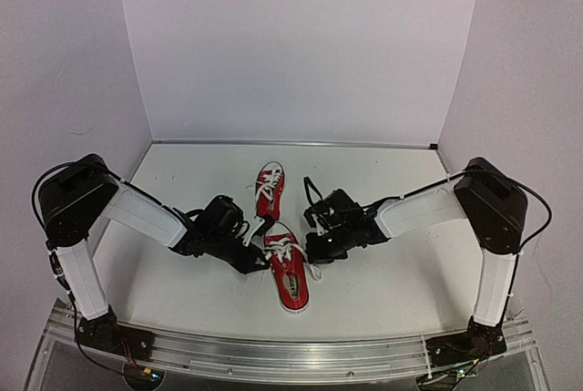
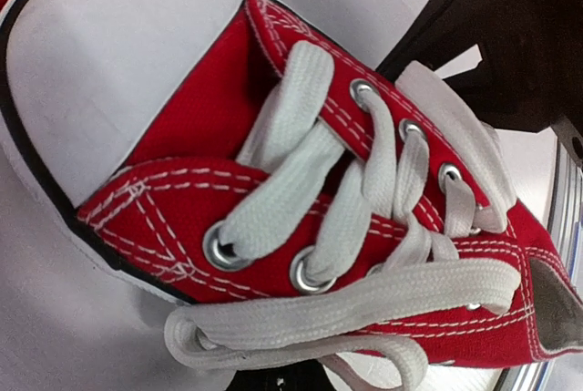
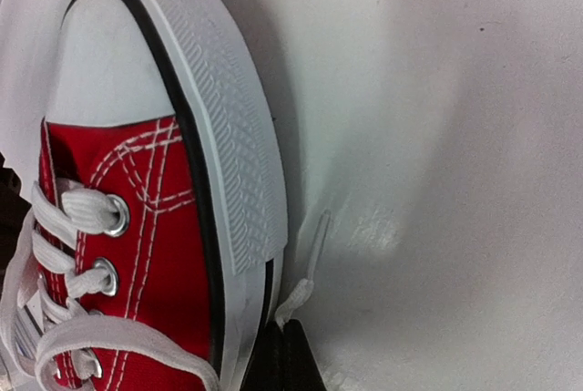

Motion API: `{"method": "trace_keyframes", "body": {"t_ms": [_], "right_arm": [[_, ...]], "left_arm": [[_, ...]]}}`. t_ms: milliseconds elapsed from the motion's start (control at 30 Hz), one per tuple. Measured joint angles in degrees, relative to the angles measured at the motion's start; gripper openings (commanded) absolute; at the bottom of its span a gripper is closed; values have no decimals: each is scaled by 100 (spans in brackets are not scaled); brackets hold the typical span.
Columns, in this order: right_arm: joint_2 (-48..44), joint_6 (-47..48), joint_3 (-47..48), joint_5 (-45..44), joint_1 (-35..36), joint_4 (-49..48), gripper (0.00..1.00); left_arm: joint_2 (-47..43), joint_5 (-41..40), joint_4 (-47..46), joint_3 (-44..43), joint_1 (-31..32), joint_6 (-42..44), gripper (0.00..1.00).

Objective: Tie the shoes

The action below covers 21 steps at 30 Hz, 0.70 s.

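At the right gripper [image 3: 287, 353]: shut tight on a thin white lace end [image 3: 301, 293]; pinches it low against the table [image 3: 437, 136], plastic tip pointing up across the bare white surface; sits just beside the right flank of the near shoe [image 3: 137, 227], close to the ribbed white rubber below the toe cap [image 3: 105, 63].

At the left gripper [image 2: 273, 380]: shut as well; shows only as a dark sliver at the bottom edge of its own wrist view, with flat lace strands [image 2: 364, 300] lying right above it; cannot tell whether it pinches any of them; looks straight down onto the laced front of the near shoe [image 2: 182, 127], red canvas with white stitching, metal eyelets [image 2: 223, 250], laces crossed through them but untied.

From above: closes in on the near shoe [image 1: 291, 277] from both sides, left gripper [image 1: 258, 259] at its left flank, right gripper [image 1: 316, 247] at its right, both up by the laces; lies mid-table with heel opening towards the arm bases and toe pointing away; meets, nearly toe to heel, the far shoe [image 1: 269, 188], set further back and angled slightly, laces also loose.
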State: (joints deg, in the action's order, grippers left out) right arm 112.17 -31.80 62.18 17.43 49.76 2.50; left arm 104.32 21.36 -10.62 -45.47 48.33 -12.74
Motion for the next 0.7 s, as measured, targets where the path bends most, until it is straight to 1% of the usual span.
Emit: {"method": "trace_keyframes", "body": {"t_ms": [467, 700], "right_arm": [[-82, -297, -217, -125, 130, -306, 0], [-323, -343, -565, 214, 432, -308, 0]], "left_arm": [[-16, 157, 162, -38, -136, -65, 0], [-16, 60, 107, -151, -354, -63, 0]]}}
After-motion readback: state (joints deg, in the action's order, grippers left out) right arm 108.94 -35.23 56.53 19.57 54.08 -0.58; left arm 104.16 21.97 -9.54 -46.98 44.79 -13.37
